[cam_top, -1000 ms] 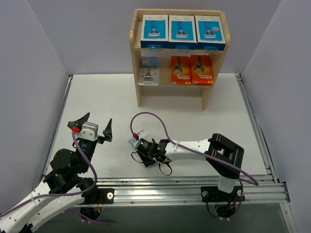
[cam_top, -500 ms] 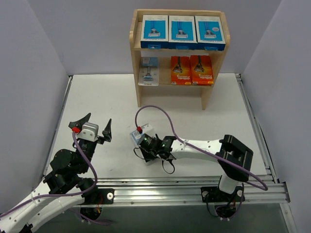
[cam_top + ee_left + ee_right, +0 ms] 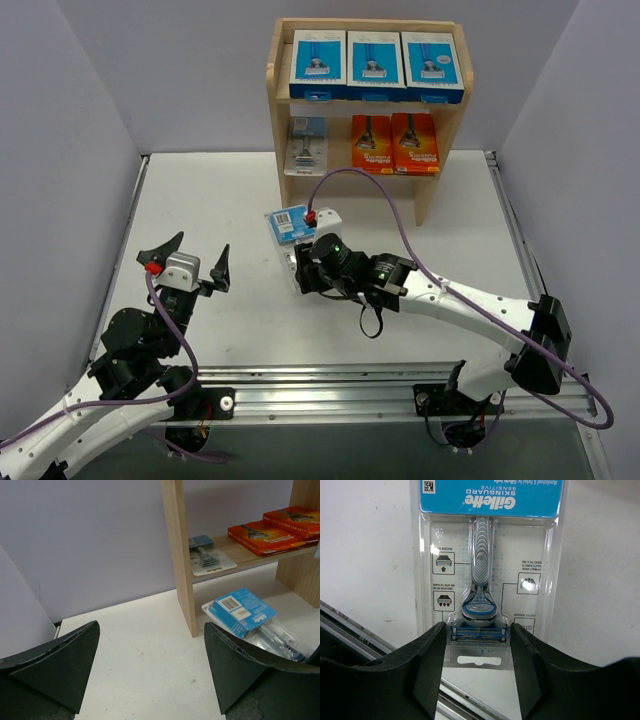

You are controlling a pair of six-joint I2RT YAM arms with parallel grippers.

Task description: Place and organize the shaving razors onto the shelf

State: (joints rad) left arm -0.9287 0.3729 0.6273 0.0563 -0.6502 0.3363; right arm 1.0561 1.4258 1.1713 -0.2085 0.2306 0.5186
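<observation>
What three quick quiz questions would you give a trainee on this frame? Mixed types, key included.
1. True or false: the left hand is holding a razor pack.
2. How many orange boxes sit on the middle tier of the shelf? A) one B) two C) three
3. Short answer: what is the right hand gripping?

Key
1. False: it is open and empty.
2. B
3. A clear blister card with a blue label, held at its lower end.

From here I see a flat white surface [image 3: 225, 200], plain pale-grey walls [image 3: 180, 70] on its left, right and far sides, and a silver aluminium rail [image 3: 330, 387] along its near edge.
</observation>
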